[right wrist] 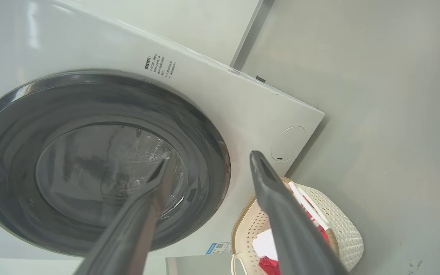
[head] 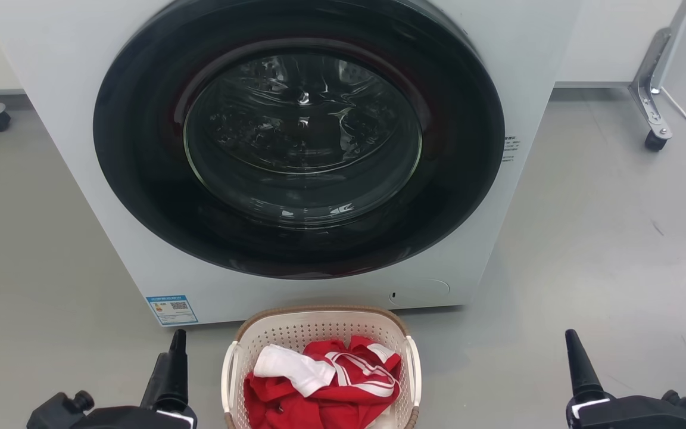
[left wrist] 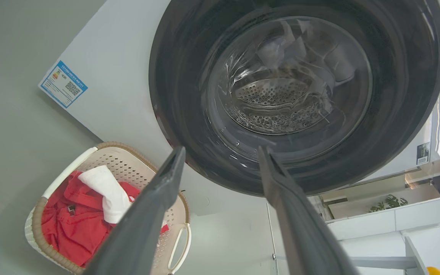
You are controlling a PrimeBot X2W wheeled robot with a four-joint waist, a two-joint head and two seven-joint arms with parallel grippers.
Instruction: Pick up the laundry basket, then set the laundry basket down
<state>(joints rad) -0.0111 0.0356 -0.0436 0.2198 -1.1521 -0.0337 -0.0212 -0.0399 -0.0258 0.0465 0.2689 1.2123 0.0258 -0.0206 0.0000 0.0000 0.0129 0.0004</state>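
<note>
And here's the set-up: the cream-white perforated plastic laundry basket (head: pixel 319 332) with its brown woven-look rim sits on the grey floor (head: pixel 587 250), dead centre ahead of the robot. Its far end is just beside the foot of the big white front-loading washing machine (head: pixel 69 71). Inside lie a crumpled red garment with white stripes (head: pixel 343 399) and a white cloth (head: pixel 292 369) on top of it.

The left gripper (left wrist: pixel 222 151) hangs with its two dark fingers spread well apart and nothing between them. The right gripper (right wrist: pixel 210 154) is the same, wide and empty. Both aim at the machine's door, with the basket low and inward of each.

Now the relation that counts: the basket lies between the two grippers. In the head view the left one is near the basket's flank while the right stands well apart, so the left arm is the nearer.

The two white side handles (head: pixel 228 369) face outward, one toward each arm, so the handle-to-handle line runs across the robot. The open mouth points straight up. The near end is cut off by the frame edge, so the long axis cannot be settled, though it looks to run toward the machine. It shapes up as a two-armed lift, and the right arm has more ground to cover.
</note>
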